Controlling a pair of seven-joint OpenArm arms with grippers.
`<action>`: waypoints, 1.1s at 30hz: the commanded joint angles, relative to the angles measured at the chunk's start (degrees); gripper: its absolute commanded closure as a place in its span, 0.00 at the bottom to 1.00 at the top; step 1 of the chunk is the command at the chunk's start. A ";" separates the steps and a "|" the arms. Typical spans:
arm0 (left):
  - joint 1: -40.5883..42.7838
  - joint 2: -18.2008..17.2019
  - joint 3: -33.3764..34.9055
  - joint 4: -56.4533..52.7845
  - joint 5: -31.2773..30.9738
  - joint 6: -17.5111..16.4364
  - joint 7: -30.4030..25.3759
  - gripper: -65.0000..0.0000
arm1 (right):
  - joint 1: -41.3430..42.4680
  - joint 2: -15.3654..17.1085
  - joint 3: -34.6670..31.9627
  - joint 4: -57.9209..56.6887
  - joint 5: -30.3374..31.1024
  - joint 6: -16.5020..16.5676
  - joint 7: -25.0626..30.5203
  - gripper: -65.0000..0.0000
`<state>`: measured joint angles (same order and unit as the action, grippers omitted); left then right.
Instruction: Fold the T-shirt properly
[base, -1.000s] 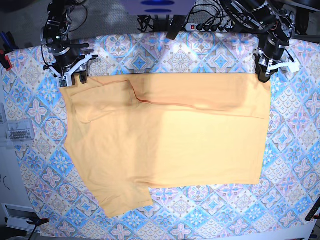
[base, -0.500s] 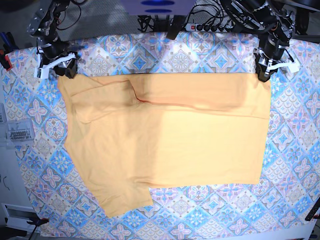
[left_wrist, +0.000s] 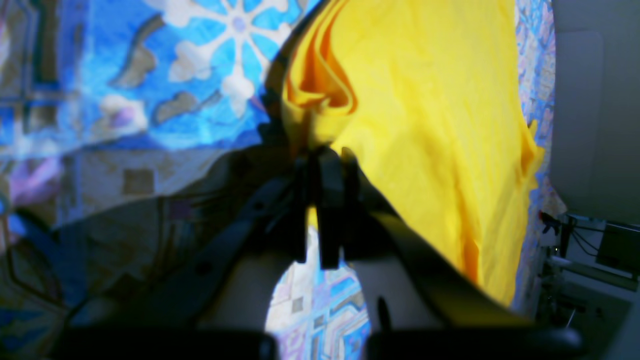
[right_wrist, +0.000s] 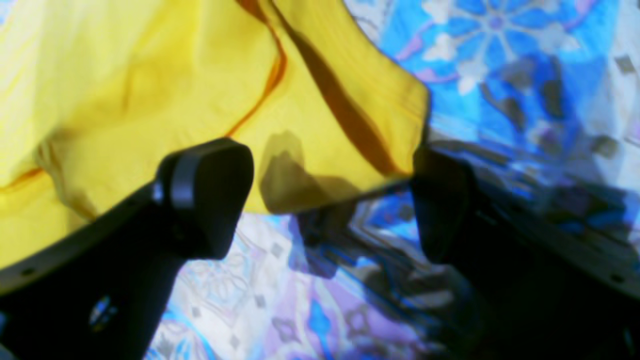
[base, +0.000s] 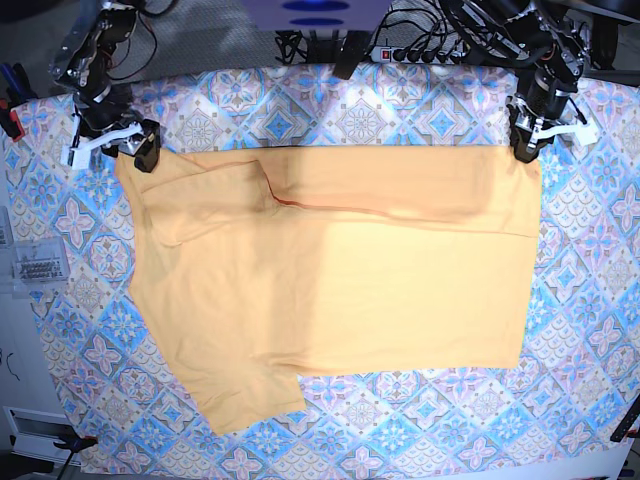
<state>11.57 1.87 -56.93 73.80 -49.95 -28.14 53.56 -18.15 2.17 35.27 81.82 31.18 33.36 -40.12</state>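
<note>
On the patterned cloth (base: 420, 110), T-shirt (base: 330, 280) lies crosswise; left pincer (base: 524, 152) clamps it, right pincer (base: 112, 150) wide.

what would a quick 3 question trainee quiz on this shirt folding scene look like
1. True or false: the left end effector is shut on a corner of the T-shirt.
2. Which describes the right end effector? A) clamped on the shirt B) open, with the shirt's edge lying free between its fingers C) out of view
3. Fill in: the T-shirt lies on a ____-patterned cloth.

Key:
1. True. In the left wrist view the fingers are pinched together on bunched yellow fabric.
2. B. The right wrist view shows the fingers wide apart, with nothing gripped.
3. Tile, in blue and pink.
</note>
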 joint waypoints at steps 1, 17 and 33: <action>-0.10 -0.68 -0.08 0.71 -1.08 -0.65 -0.51 1.00 | 0.79 0.51 -0.06 0.24 0.95 0.61 0.87 0.22; -0.01 -0.68 -0.08 0.79 -1.08 -0.65 -0.51 1.00 | 5.45 0.51 -0.32 -6.61 0.95 0.61 0.87 0.82; 5.44 -0.59 -0.08 5.19 -1.17 -3.20 -0.24 1.00 | 1.32 0.77 3.55 -6.44 0.87 0.61 0.87 1.00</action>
<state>16.73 1.93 -56.84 77.87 -50.11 -30.52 54.19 -16.56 2.22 38.33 74.50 32.01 34.06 -39.66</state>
